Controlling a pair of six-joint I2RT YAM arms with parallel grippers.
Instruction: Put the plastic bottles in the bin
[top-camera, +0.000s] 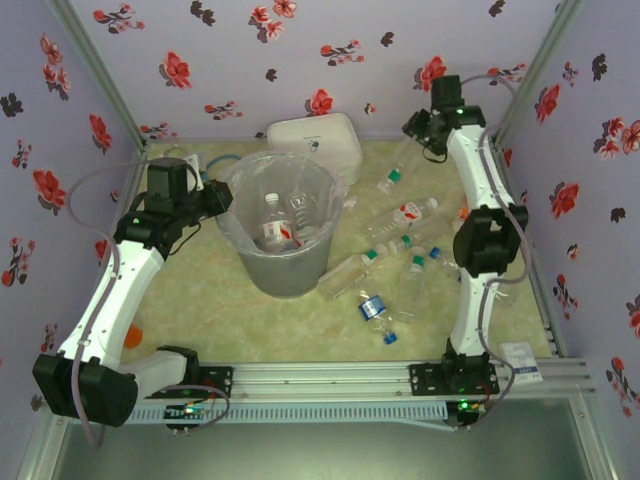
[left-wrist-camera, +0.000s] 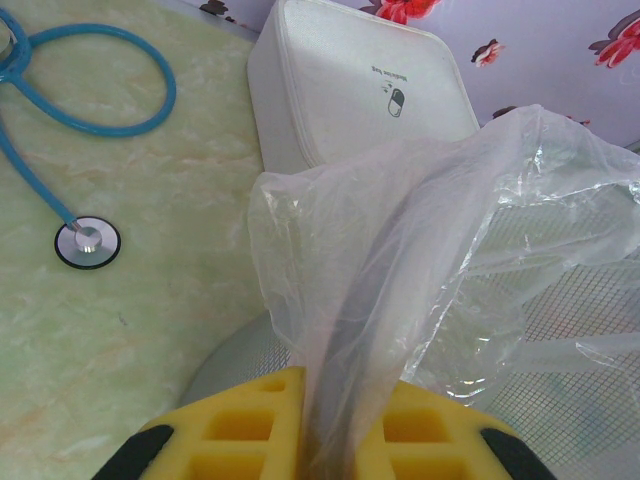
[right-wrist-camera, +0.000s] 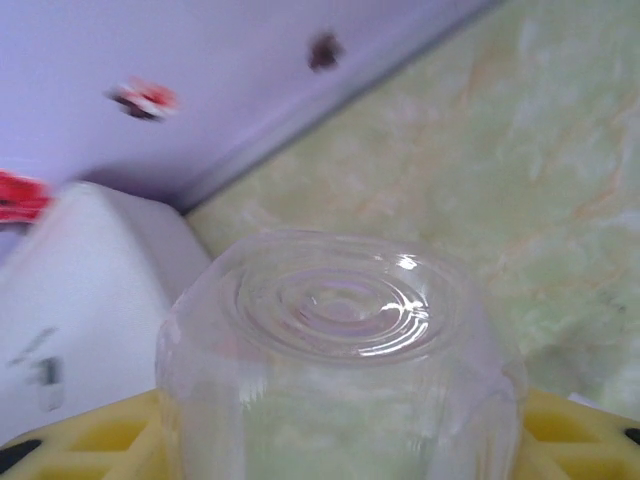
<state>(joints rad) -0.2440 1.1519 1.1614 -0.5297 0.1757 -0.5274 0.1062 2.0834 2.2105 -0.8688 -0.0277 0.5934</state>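
I look down on the pale green marbled bench (top-camera: 200, 300), walled by lilac flowered panels. The grey bin (top-camera: 290, 275) stands left of centre, and its clear bag (left-wrist-camera: 420, 260) spills over the rim. Just behind the bin, at the far edge, sits the white container (top-camera: 325, 140). The left tool (left-wrist-camera: 340, 420) is at the bin's left rim, and its yellow fingers are closed tight on a gathered fold of that bag. The right tool (right-wrist-camera: 340, 435) is out at the far right, near the white container. Its yellow fingers (right-wrist-camera: 575, 430) sit on either side of a clear bottle (right-wrist-camera: 340, 340), whose ringed base faces the wrist camera. Whether they actually clamp it I cannot tell. Inside the bin lie at least two bottles (top-camera: 275, 228), one with a red-white label. The loose bottles (top-camera: 350, 270) are scattered on the bench to the bin's right, with green, blue and white caps among them. A blue stethoscope (left-wrist-camera: 150, 110) lies on the bench to the left of the white container. A small orange object (top-camera: 133, 335) sits at the near left, beside the left arm.
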